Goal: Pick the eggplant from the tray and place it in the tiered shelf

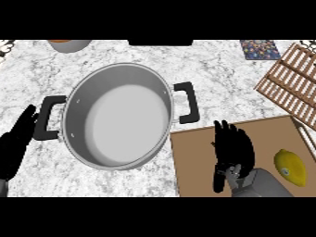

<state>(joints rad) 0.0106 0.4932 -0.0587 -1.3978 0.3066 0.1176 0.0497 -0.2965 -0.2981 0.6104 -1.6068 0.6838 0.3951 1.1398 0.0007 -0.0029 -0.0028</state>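
My right hand (232, 150) hangs open in the lower right of the frame, fingers straight and pointing toward the top, over the brown tray (201, 162) and holding nothing. Just to its right, near the tray's right edge, lies a yellow, lemon-like fruit (292, 167); it is apart from my fingers. I see nothing purple on the tray, so this yellow piece is the only item on it. My left hand (13, 139) rests open at the left edge of the frame, fingers up, close beside the left black handle of the big grey pot (116, 115). That pot fills the middle of the frame on the white marbled desk (208, 65), its bottom bare, its right handle near the tray's upper left corner. The wooden slatted shelf (300, 83) stands in the upper right, tilted across the corner, its lower edge reaching the tray's upper right. At the top edge, an orange-and-grey bowl (69, 45) shows in the upper left and a dark patterned square (259, 49) in the upper right.
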